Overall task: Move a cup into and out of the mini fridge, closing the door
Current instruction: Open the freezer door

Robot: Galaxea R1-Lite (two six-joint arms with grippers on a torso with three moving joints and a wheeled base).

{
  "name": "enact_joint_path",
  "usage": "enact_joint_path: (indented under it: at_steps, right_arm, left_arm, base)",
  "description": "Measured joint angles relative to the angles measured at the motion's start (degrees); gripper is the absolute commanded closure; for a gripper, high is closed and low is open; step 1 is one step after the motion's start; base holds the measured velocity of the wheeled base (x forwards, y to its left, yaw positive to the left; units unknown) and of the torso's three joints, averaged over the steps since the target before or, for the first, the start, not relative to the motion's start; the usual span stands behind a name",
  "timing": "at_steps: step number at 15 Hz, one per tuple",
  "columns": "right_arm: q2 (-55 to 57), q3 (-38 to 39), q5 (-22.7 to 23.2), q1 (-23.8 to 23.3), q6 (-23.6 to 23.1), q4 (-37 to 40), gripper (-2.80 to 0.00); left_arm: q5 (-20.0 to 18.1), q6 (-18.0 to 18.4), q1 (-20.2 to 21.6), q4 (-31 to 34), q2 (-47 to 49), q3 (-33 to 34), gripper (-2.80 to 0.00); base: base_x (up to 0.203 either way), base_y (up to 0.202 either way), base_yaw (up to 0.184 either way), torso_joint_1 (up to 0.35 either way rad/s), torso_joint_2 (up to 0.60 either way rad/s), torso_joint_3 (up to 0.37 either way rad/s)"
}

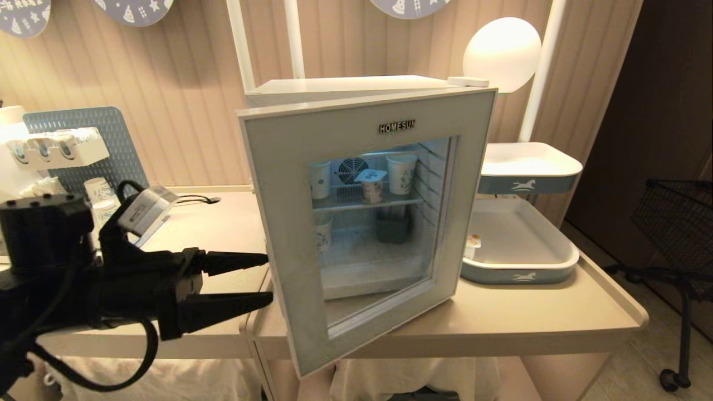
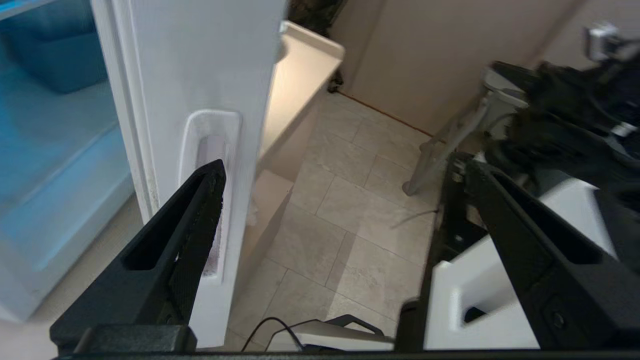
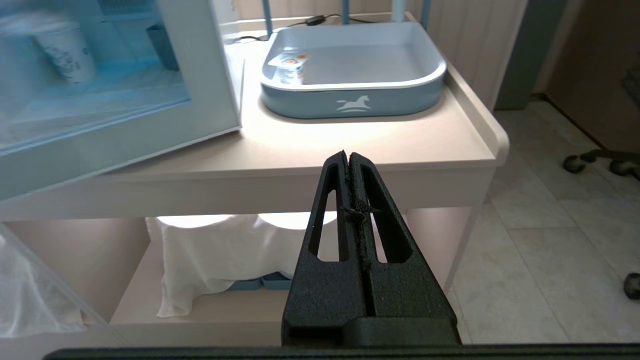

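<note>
The mini fridge (image 1: 345, 86) stands on the table with its door (image 1: 278, 184) swung partly out, hinged on the right. Through the glass I see the cup (image 1: 371, 186), squat with a foil lid, on the upper wire shelf. My left gripper (image 1: 269, 278) is open, level, just left of the door's free edge. In the left wrist view one finger (image 2: 200, 215) lies against the handle recess (image 2: 212, 145) in the door's white edge, with nothing between the fingers of the left gripper (image 2: 340, 170). My right gripper (image 3: 348, 155) is shut and empty, low before the table's front edge.
Taller paper cups (image 1: 401, 172) share the cup's shelf. Right of the fridge, a blue-and-white tray (image 1: 523, 275) holds a small cup with an orange-marked lid (image 1: 472, 245), with a second tray (image 1: 529, 184) above. A pegboard rack (image 1: 83, 145) is far left and a wire cart (image 1: 677, 223) right.
</note>
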Motion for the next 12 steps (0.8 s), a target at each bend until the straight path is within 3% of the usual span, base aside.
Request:
enact_joint_path:
  at_steps: [2, 5, 6, 9, 12]
  right_arm:
    - [0.0, 0.0, -0.01, 0.0, 0.0, -0.02, 0.0]
    - [0.0, 0.0, 0.0, 0.0, 0.0, -0.01, 0.0]
    - [0.0, 0.0, -0.01, 0.0, 0.0, -0.02, 0.0]
    - [0.0, 0.0, 0.0, 0.0, 0.0, -0.02, 0.0]
    - [0.0, 0.0, 0.0, 0.0, 0.0, 0.0, 0.0]
  left_arm:
    - [0.62, -1.13, -0.85, 0.48, -4.8, 2.45, -2.8]
    - [1.91, -3.33, 3.59, 0.66, -6.99, 3.41, -2.8]
    - [2.79, -3.45, 5.27, 0.63, -6.45, 3.51, 0.0]
    - [10.51, -3.45, 7.41, 0.17, -2.03, 2.25, 0.0]
    - [18.85, -3.24, 5.61, -0.02, 4.93, -1.47, 0.0]
  base:
    - [0.0, 0.0, 0.0, 0.0, 0.0, 0.0]
    - [0.0, 0.0, 0.0, 0.0, 0.0, 0.0]
    - [0.0, 0.0, 0.0, 0.0, 0.0, 0.0]
    - [0.0, 0.0, 0.0, 0.0, 0.0, 0.0]
    - [0.0, 0.0, 0.0, 0.0, 0.0, 0.0]
